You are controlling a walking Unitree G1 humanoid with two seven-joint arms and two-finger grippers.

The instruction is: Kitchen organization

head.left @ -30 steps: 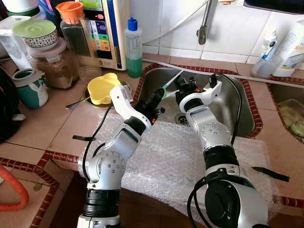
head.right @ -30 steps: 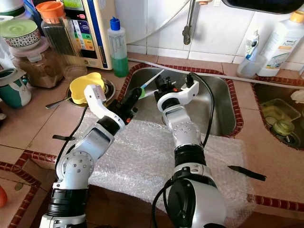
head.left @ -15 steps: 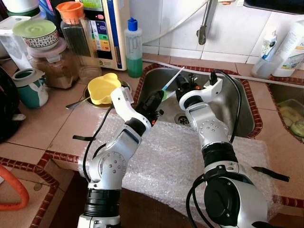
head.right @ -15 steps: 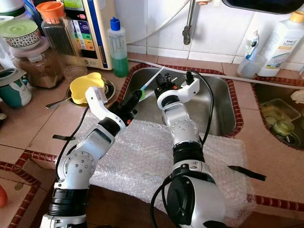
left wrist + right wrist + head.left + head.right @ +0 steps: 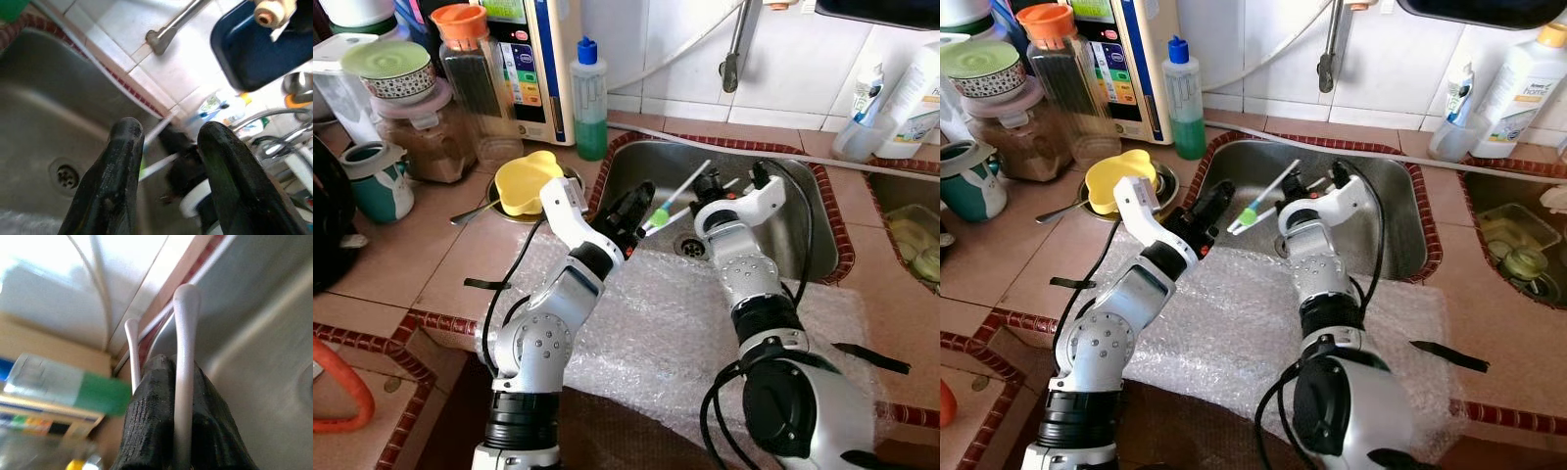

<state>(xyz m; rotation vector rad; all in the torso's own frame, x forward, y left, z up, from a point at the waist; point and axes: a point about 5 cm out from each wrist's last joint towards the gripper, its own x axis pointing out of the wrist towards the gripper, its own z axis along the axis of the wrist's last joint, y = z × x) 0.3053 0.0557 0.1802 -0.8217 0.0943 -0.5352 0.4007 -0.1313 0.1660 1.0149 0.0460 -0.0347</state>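
Observation:
My right gripper (image 5: 703,188) hangs over the steel sink (image 5: 803,220), shut on two thin white sticks (image 5: 185,357). One stick (image 5: 1268,193) slants down to the left and has a green piece part way along. My left gripper (image 5: 639,196) reaches in over the sink's left rim, open, with its tips just left of that green piece and apart from it. In the left wrist view the white sticks (image 5: 157,167) pass between its two black fingers (image 5: 117,171) without touching them.
Bubble wrap (image 5: 656,333) covers the counter in front of the sink. A yellow cup (image 5: 524,181) sits on a metal ring with a spoon beside it. Behind it stand a green bottle (image 5: 589,98) and jars (image 5: 421,137). The tap (image 5: 736,44) hangs above the sink.
My right gripper has come forward from the sink's back and tilted the sticks lower, drawing the green piece away from the left fingertips. The left arm has barely moved.

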